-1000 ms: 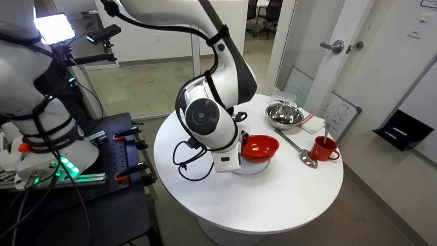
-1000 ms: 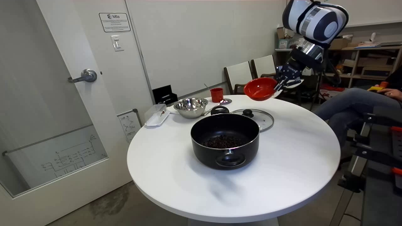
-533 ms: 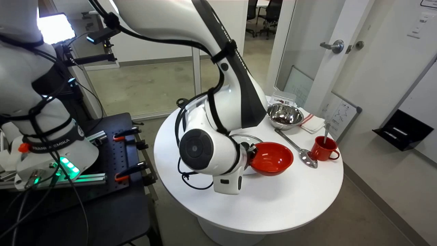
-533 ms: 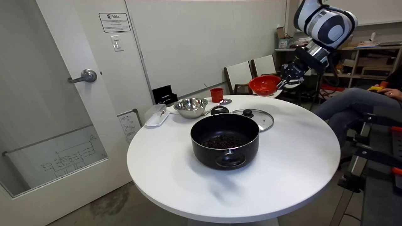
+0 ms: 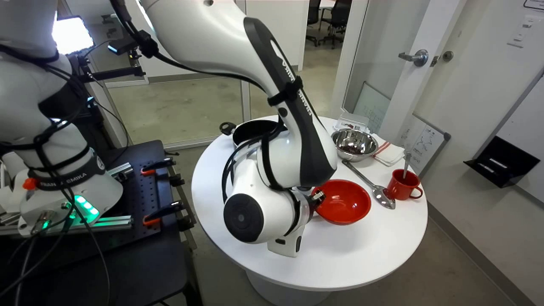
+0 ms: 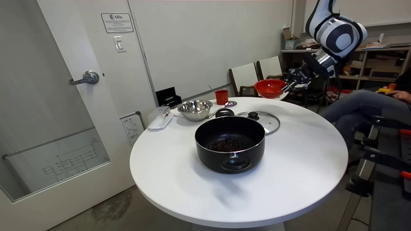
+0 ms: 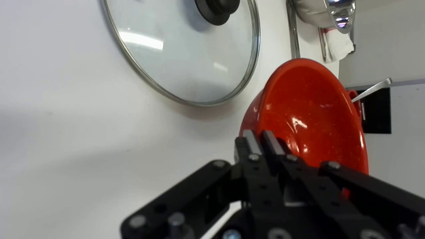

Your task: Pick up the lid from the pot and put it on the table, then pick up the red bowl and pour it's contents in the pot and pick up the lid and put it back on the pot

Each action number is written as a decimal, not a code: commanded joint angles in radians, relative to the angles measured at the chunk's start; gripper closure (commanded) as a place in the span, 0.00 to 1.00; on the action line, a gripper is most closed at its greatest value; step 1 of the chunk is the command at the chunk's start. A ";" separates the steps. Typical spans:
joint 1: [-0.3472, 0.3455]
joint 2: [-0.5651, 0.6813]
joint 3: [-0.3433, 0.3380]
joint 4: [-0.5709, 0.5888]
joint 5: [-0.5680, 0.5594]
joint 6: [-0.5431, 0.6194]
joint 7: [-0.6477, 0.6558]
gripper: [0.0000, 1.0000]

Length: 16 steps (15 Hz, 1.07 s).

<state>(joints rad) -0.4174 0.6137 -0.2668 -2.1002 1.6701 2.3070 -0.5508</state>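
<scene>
The red bowl (image 7: pixel 312 113), its rim pinched in my claw (image 7: pixel 261 140), now hangs farther from the pot (image 5: pixel 255 131) — which sits at its ten o'clock in an exterior view. Pouring looks done — the lid (image 7: pixel 184 59) on the table (image 7: pixel 83 139) comes soon, I judge.

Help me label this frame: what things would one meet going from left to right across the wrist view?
Glass lid → red bowl → sliver of the red mug → black tray. Things with overlapping spans are left out.
</scene>
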 commanded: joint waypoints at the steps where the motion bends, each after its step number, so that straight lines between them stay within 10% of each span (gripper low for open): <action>1: 0.005 0.048 -0.016 0.043 0.038 -0.045 -0.022 0.98; 16: 0.036 0.185 -0.027 0.114 0.032 -0.027 -0.006 0.98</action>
<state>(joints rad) -0.3823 0.7750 -0.2787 -2.0153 1.6823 2.2929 -0.5534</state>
